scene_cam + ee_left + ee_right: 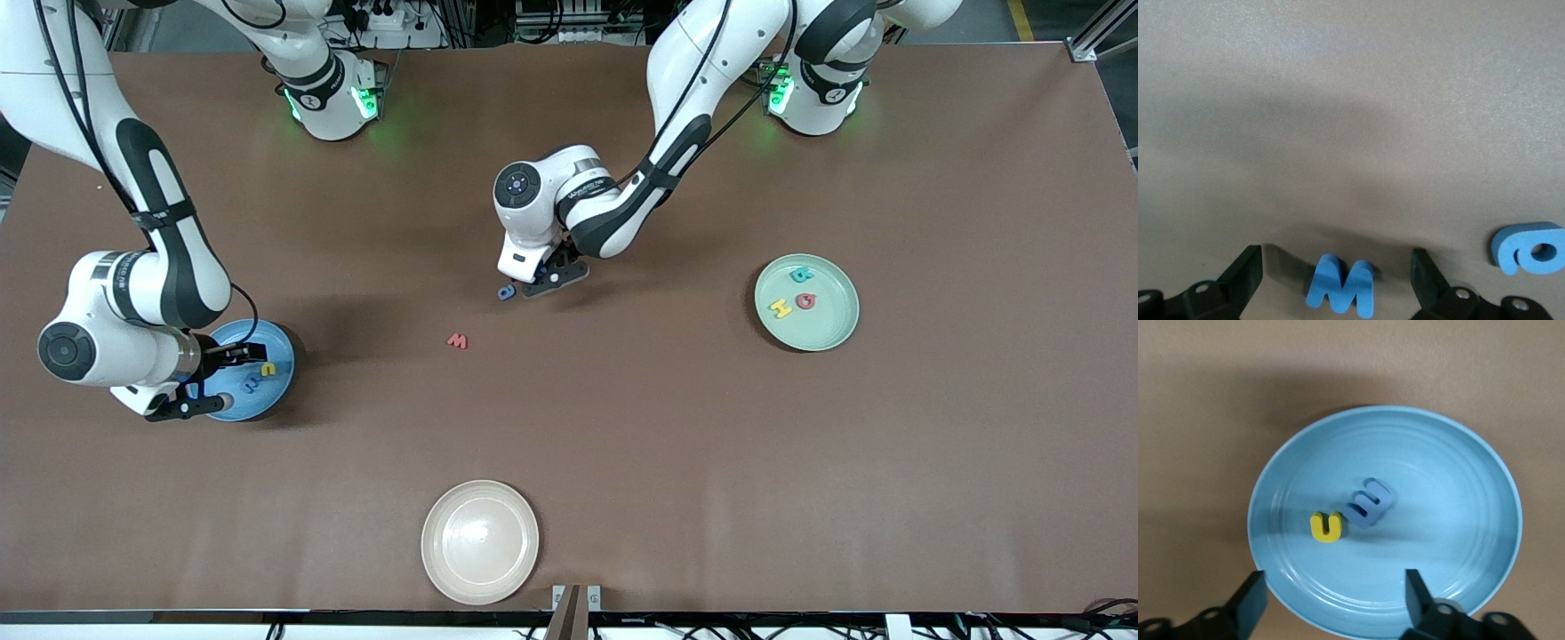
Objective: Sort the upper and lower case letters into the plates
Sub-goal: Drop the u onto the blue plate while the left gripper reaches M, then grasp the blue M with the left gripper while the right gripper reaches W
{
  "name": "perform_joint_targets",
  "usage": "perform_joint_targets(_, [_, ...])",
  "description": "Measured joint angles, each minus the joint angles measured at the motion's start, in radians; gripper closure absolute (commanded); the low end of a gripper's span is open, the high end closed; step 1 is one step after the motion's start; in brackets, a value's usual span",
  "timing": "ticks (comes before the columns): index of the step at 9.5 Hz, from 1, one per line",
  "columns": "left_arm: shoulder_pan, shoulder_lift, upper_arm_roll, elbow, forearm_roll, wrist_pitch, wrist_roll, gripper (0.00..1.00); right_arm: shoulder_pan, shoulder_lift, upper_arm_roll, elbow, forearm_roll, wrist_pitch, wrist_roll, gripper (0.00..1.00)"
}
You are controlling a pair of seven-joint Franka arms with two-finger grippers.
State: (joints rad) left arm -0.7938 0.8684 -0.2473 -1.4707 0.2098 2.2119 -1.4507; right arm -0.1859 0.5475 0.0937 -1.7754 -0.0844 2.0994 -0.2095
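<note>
My left gripper [549, 276] [1337, 263] is down at the table's middle, open, with a blue letter M [1341, 291] lying between its fingers, untouched. Another blue letter [507, 292] [1531, 248] lies just beside it. A red letter [457, 340] lies nearer the front camera. My right gripper [216, 380] [1335, 583] hangs open and empty over the blue plate [274, 340] [1458, 487], which holds a yellow letter [268, 368] [1327, 527] and a blue letter [251, 384] [1369, 502]. The mint green plate [836, 333] holds teal [802, 275], red [805, 301] and yellow [781, 308] letters.
A cream-white plate [524, 569] sits near the table's front edge, with nothing in it. The brown tabletop [676, 444] stretches wide between the three plates.
</note>
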Motion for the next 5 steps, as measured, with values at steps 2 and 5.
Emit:
perform_joint_targets(2, [0.000,-0.001,0.000,0.000,0.000,0.000,0.000,0.42,0.031,0.000,0.013,0.033,0.000,0.004,0.001,0.00])
perform_joint_targets(5, [0.002,-0.009,-0.001,-0.004,-0.001,-0.021,0.000,0.56,0.111,0.002,0.016,0.071,0.041,0.008,0.010,0.00])
